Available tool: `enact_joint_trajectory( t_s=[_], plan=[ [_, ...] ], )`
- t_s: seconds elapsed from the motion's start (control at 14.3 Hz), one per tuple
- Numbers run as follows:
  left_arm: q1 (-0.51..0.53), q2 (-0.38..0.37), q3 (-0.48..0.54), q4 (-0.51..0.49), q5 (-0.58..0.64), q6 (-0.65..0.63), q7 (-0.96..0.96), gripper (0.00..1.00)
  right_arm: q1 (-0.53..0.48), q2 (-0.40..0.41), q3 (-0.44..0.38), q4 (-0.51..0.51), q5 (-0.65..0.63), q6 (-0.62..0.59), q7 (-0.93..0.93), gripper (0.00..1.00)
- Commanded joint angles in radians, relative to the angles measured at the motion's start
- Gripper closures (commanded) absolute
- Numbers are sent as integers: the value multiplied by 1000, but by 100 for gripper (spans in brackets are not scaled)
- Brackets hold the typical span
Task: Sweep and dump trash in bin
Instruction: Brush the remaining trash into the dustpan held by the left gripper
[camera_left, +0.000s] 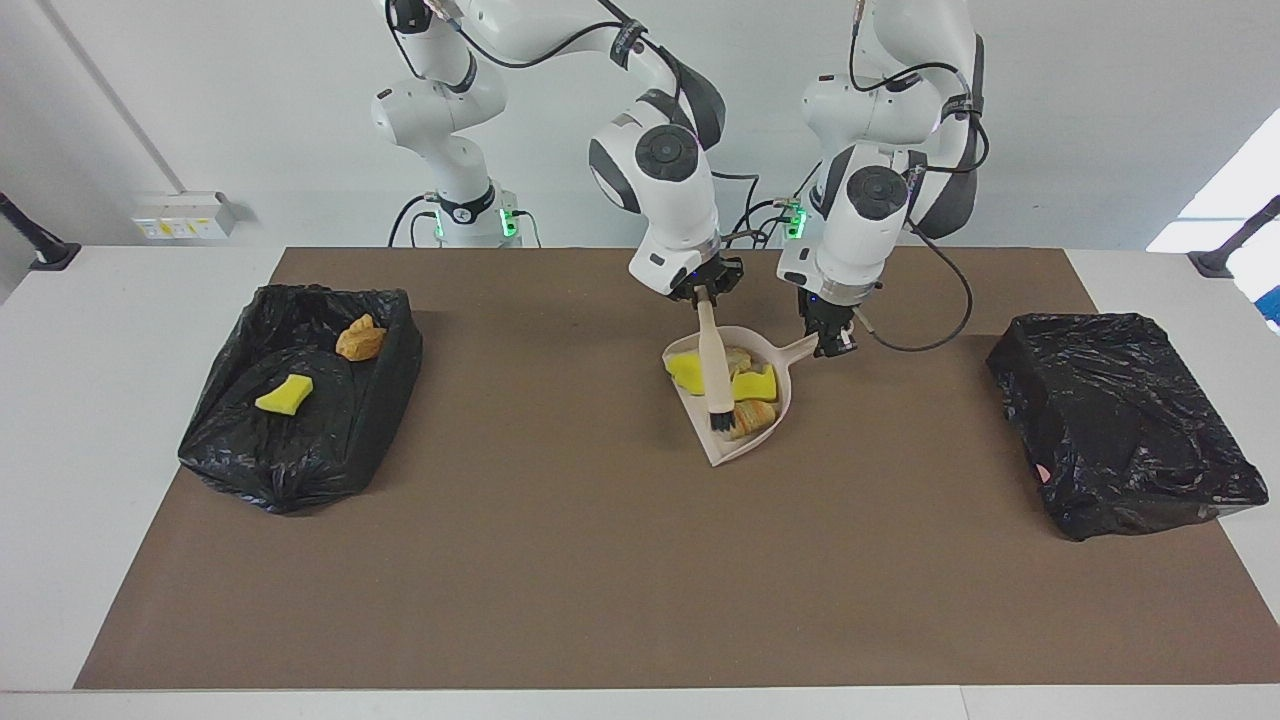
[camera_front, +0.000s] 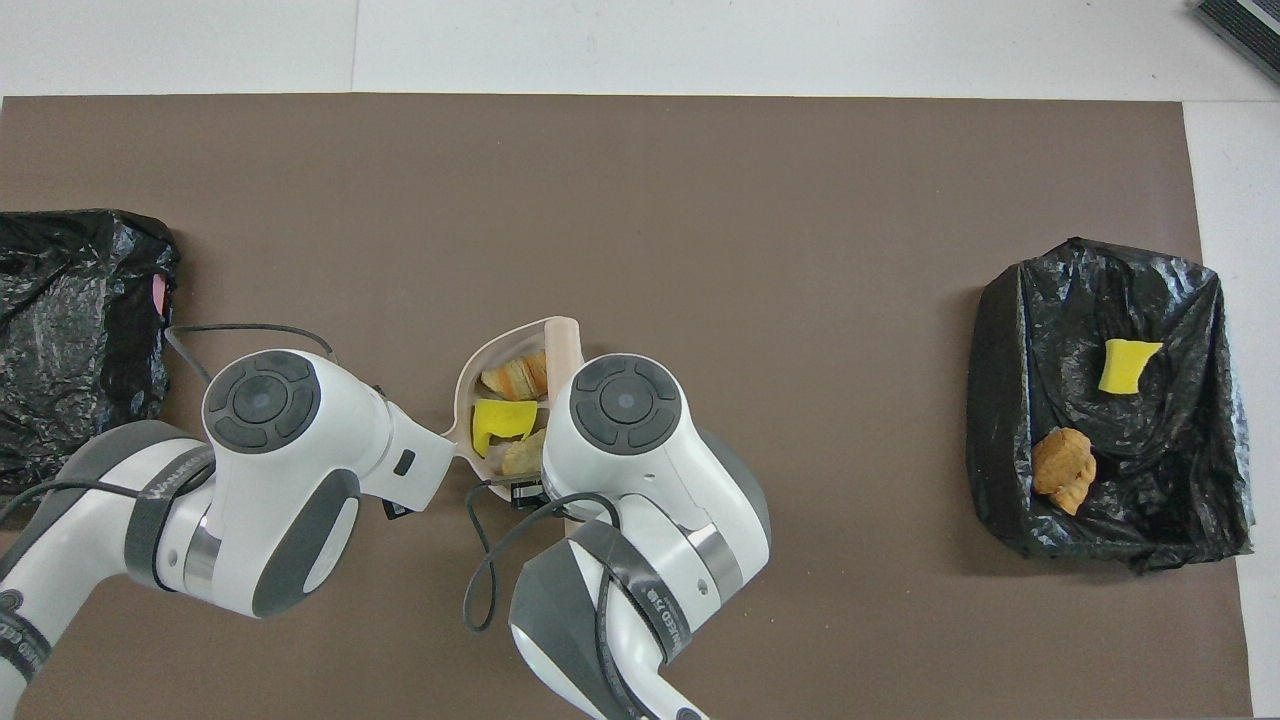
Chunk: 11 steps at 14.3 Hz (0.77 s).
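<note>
my two arms were glossy white shells with dark grey bands at the joints and round dark grey caps on the wrist housings. my left arm (camera_left: 870, 215) carried a black cable looping off at its 3 o'clock side; my right arm (camera_left: 660, 190) had black cables strung along its upper links and a loop by its wrist. small grey lettering ran along a grey band on each forearm. green lights glowed at both bases. my grippers were black.
</note>
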Motion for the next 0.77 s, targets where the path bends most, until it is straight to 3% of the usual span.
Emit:
enact_joint_trajectory(
  t_s=[0.0, 0.7],
  plan=[
    [-9, -12, 9, -22, -11, 25, -25, 100, -43, -52, 2, -3, 23, -66, -2, 100],
    [66, -33, 14, 21, -78, 27, -167, 100, -89, -133, 0, -22, -186, -339, -11, 100]
  ],
)
